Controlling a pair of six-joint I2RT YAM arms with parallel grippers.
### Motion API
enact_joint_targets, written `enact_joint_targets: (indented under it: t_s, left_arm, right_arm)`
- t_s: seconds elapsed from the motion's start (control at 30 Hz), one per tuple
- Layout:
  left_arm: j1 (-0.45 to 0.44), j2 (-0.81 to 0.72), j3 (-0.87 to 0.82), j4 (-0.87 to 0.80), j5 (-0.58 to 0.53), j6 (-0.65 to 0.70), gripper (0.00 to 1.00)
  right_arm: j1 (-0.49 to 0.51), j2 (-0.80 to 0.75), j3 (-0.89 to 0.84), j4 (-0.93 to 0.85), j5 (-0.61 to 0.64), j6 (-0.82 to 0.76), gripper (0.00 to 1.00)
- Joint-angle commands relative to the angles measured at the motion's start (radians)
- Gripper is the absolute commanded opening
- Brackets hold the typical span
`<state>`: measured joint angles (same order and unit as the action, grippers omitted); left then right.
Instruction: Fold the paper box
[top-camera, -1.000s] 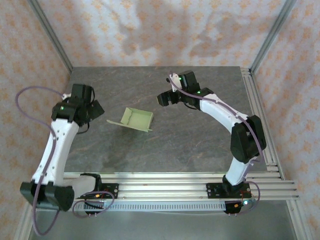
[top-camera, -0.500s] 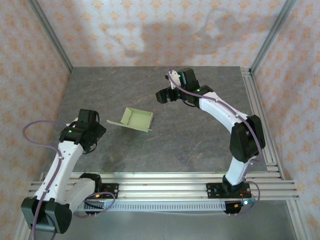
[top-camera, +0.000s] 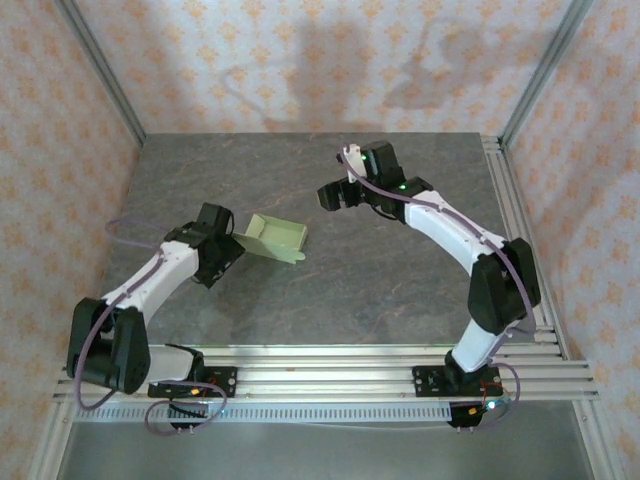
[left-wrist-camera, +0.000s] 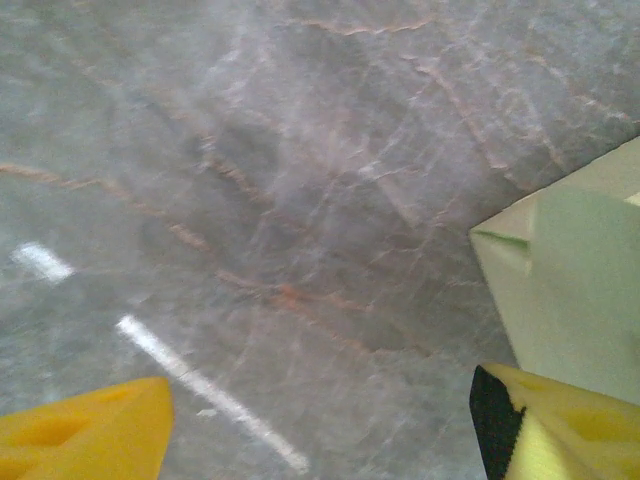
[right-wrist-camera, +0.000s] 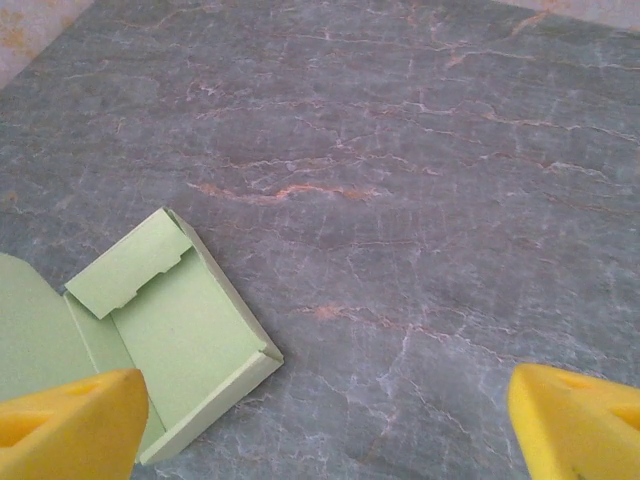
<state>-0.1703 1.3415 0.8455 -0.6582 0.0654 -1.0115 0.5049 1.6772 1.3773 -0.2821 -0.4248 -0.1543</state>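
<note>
Top external: the paper box (top-camera: 275, 238), walls partly raised, lies on the grey table (top-camera: 400, 280), with the left gripper (top-camera: 228, 248) at its left edge and the right gripper (top-camera: 330, 195) apart behind it

Left wrist: yellow fingers (left-wrist-camera: 80, 435) spread wide, holding nothing, with a box corner near the right one

Right wrist: fingers spread wide and empty, the box lower left
</note>
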Motion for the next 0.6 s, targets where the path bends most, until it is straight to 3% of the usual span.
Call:
enact_joint_targets:
  t_s: [0.0, 0.2, 0.57]
  left_arm:
    - [-0.001, 0.059, 0.091, 0.053, -0.017, 0.056, 0.79]
    - [0.022, 0.238, 0.251, 0.059, -0.027, 0.175, 0.78]
    - [0.006, 0.639, 0.691, -0.013, 0.169, 0.402, 0.78]
  right_arm:
    - [-0.005, -0.081, -0.048, 0.043, 0.046, -0.003, 0.93]
    - [-0.024, -0.135, -0.105, 0.057, 0.05, 0.01, 0.93]
    - [-0.065, -0.181, -0.15, 0.08, 0.045, 0.043, 0.93]
